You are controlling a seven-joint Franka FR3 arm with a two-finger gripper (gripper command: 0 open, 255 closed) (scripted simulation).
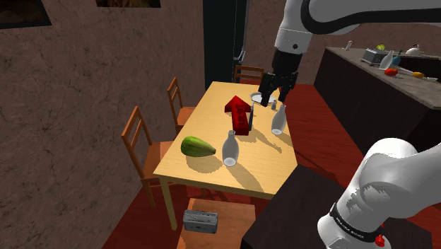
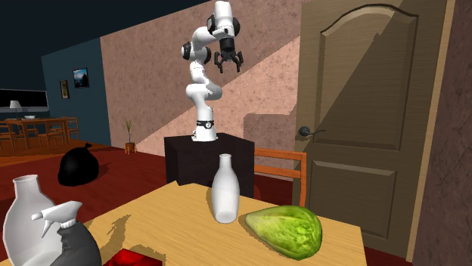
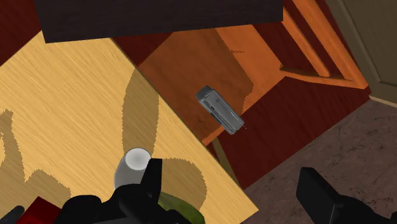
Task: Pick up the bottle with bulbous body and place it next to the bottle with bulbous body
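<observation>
Above the wooden counter (image 1: 212,117), the end effector (image 1: 274,97) hangs fully open and empty, with the farther white bulbous bottle (image 1: 278,120) standing upright, long axis vertical, just below it in the shoulder view, and the second bulbous bottle (image 1: 230,148) near the lettuce (image 1: 197,147).

The desk (image 1: 208,117) is overlooked from beside the stand (image 1: 290,205), faced low from its far end, and viewed downward from the pincer (image 3: 232,178).
</observation>
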